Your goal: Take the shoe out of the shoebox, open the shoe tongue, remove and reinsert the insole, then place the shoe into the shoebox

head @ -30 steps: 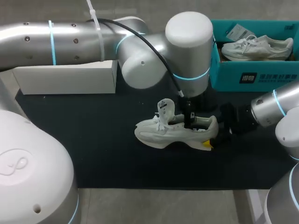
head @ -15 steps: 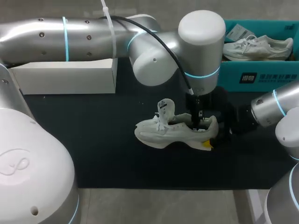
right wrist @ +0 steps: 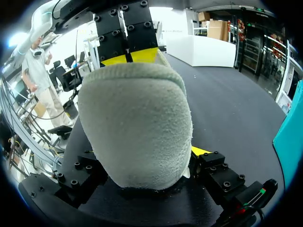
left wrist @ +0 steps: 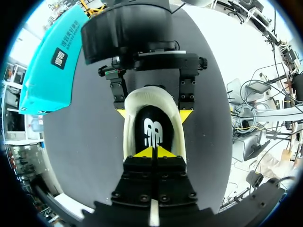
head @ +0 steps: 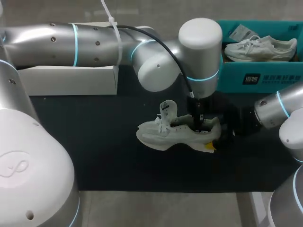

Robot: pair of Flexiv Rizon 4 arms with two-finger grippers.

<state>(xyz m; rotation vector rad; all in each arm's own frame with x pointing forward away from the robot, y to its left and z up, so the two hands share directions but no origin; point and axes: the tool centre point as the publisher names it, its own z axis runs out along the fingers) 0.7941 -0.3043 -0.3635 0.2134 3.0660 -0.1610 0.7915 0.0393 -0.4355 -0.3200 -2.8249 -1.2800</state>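
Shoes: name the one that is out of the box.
The shoe on the black mat, its tongue up; the other shoe lies inside the teal box.

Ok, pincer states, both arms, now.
Left pincer: closed, tips down inside the shoe; whether it pinches anything cannot be told.
Right pincer: closed on the shoe's heel.

Head view high over table (head: 104,146), left wrist down into shoe (left wrist: 129,135), right wrist close behind it
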